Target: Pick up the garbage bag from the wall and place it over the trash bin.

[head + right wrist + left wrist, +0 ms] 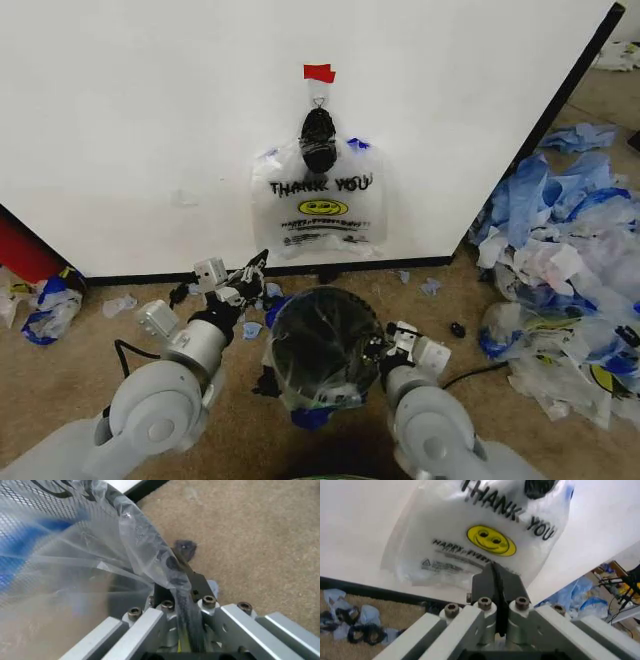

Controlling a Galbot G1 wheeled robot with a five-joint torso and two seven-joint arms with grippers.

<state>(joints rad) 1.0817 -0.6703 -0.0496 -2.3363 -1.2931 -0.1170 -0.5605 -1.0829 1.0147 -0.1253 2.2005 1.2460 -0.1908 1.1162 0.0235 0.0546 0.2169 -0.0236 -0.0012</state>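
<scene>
left hand [496, 578] closed below hanging garbage bag [318, 205], right hand [186, 578] pinching bin liner [140, 543]

Both arms are built of rounded, silver-grey metal segments with large domed joint housings, and a thin black cable loops beside each one. The left gripper [250, 270] has a pale boxy wrist block and dark fingers. The right gripper [181, 557] shows white-painted angular brackets, a row of dark hex-socket screws in silver collars, and flat black fingers.

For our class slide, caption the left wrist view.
Left tool, shut, faces the garbage bag hanging on the wall.
</scene>
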